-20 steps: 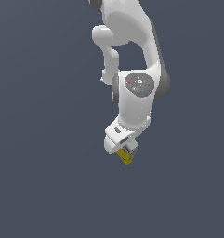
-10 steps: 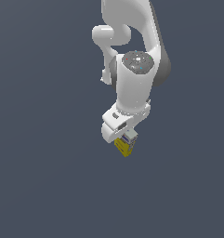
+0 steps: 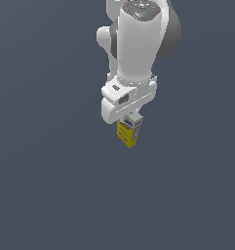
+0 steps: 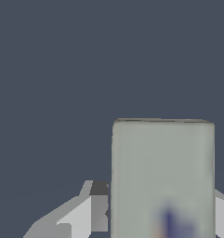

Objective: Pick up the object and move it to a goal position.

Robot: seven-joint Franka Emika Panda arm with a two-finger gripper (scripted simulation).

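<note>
Box held up by the robot arm.

Fingers [image 3: 129, 128] are closed on the box [image 3: 128, 132], one on each side, and it hangs just under the white hand. Its lower part is yellow, with a blue band and a pale top above. In the wrist view the pale box [image 4: 162, 176] sits between the grey fingers [image 4: 98, 211].
</note>
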